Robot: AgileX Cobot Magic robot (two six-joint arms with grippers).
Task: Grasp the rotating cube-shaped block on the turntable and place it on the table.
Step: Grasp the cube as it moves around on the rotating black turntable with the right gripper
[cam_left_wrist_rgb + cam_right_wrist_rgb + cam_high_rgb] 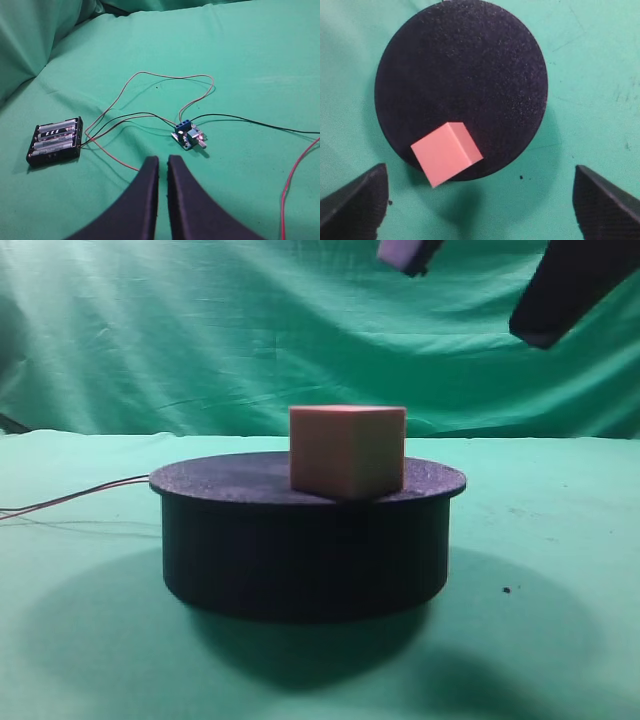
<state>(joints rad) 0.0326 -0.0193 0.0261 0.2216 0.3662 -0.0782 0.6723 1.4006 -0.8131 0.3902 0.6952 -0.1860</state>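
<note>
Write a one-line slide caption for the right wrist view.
Open right gripper hovering above a pink cube near the edge of a black turntable on green cloth.

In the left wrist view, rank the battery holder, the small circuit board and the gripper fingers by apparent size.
1. Gripper fingers, largest, though nearness to the camera inflates them.
2. Battery holder.
3. Circuit board, smallest.

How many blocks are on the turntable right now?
1: the cube-shaped block sits near the edge of the turntable, nearest the right wrist camera. None elsewhere in view.
</note>
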